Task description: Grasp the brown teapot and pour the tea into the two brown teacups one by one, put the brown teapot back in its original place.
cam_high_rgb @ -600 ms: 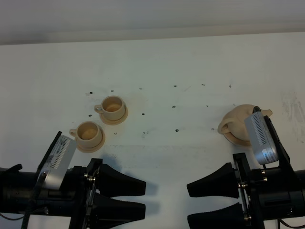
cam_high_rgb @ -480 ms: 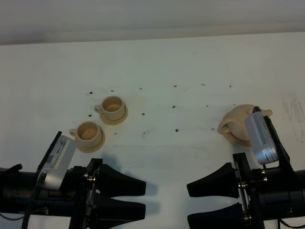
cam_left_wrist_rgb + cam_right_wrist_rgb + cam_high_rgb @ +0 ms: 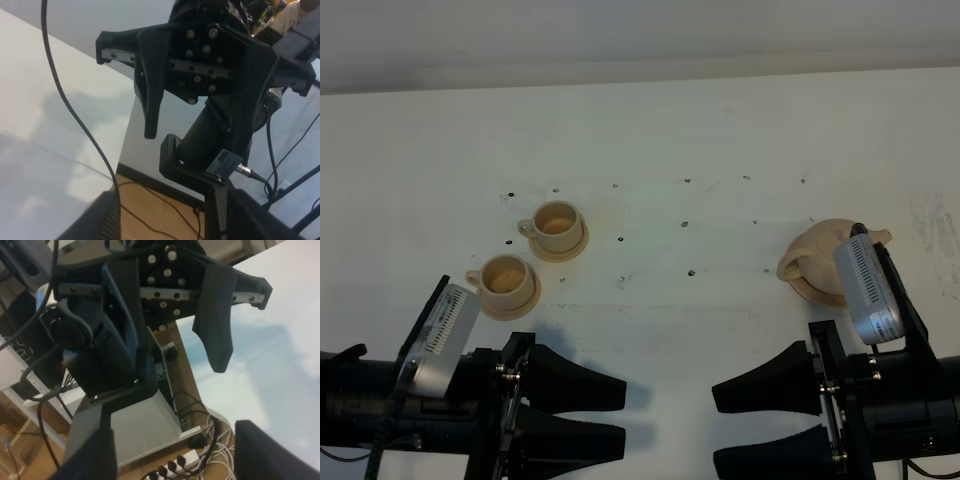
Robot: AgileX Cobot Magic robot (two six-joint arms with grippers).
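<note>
The brown teapot (image 3: 818, 252) sits on its wide tan saucer (image 3: 808, 290) at the right of the white table, partly hidden behind my right wrist camera (image 3: 865, 290). The two brown teacups stand on their saucers at the left, one farther back (image 3: 558, 225) and one nearer (image 3: 506, 279). At the front left, my left gripper (image 3: 620, 417) is open and empty. My right gripper (image 3: 717, 430) is also open and empty at the front right, well in front of the teapot. The two grippers face each other across a gap. Both wrist views show the opposite gripper.
Small dark spots dot the white table (image 3: 720, 130) between the cups and the teapot. In the wrist views the table's front edge shows, with a power strip (image 3: 185, 460) and cables on the floor below it.
</note>
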